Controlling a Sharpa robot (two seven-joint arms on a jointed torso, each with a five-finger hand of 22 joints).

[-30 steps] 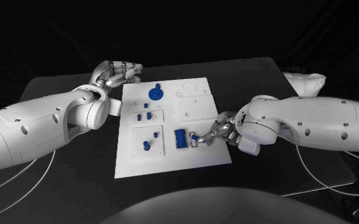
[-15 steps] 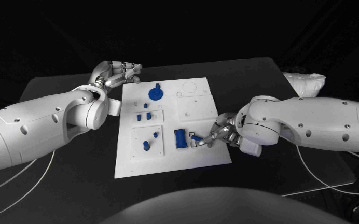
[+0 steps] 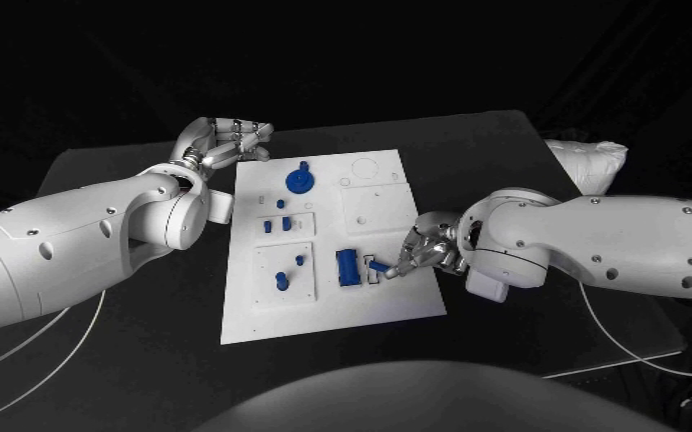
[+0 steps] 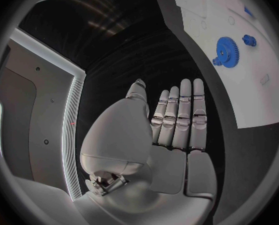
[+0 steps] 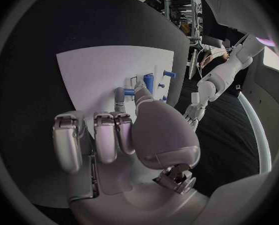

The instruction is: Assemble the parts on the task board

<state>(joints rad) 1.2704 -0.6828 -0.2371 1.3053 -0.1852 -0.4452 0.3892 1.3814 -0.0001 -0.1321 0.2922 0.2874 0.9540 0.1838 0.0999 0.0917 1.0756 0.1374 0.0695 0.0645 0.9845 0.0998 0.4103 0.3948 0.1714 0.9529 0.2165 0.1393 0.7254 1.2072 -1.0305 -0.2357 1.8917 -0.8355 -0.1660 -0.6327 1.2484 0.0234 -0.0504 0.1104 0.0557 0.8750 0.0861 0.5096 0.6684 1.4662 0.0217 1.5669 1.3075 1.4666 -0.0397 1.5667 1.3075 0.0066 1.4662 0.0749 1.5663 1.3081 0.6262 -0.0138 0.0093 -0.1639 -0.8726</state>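
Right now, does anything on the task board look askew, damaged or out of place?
Nothing stands out. The task board lies flat, blue gear seated near its far edge. The right hand pinches a small blue part; the left hand rests open beside the board.

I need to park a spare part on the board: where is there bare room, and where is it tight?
Free: the task board's near edge below the blue block, and its far right corner beyond the right hand. Crowded: the left strip from the blue gear downward, and around the right hand.

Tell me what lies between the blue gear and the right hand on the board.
In the head view, bare white task board with faint outlined recesses separates the blue gear from the right hand.
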